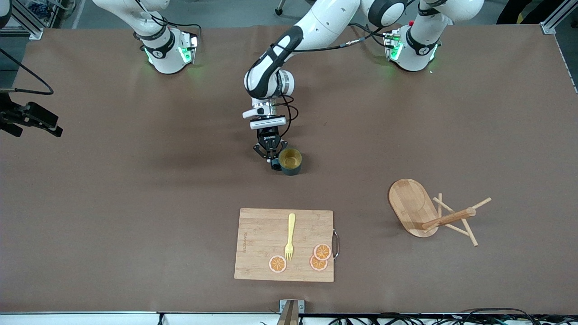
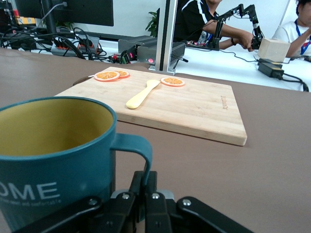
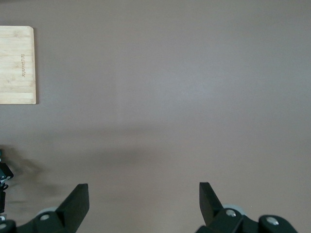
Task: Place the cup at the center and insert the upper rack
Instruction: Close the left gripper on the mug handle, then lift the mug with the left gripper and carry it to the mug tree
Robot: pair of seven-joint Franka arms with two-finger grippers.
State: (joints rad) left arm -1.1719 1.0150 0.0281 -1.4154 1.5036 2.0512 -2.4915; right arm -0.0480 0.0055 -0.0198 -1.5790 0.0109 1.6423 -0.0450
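Observation:
The dark teal cup (image 1: pixel 290 161) with a mustard-yellow inside is upright near the middle of the table. My left gripper (image 1: pixel 273 160) is shut on its loop handle (image 2: pixel 139 145). The left wrist view shows the cup (image 2: pixel 53 160) with white lettering, and my gripper (image 2: pixel 146 183) pinching the handle. The wooden rack lies tipped on its side toward the left arm's end of the table, nearer to the front camera than the cup. Its oval base (image 1: pixel 412 205), post (image 1: pixel 449 219) and pegs all show. My right gripper (image 3: pixel 143 191) is open and empty over bare table. It is at the left edge of the front view.
A bamboo cutting board (image 1: pixel 259 246) lies nearer to the front camera than the cup, with a yellow fork (image 1: pixel 290 237) and three orange slices (image 1: pixel 322 251) on it. It also shows in the left wrist view (image 2: pixel 194 104) and the right wrist view (image 3: pixel 17 63). My black right gripper hangs over the right arm's end.

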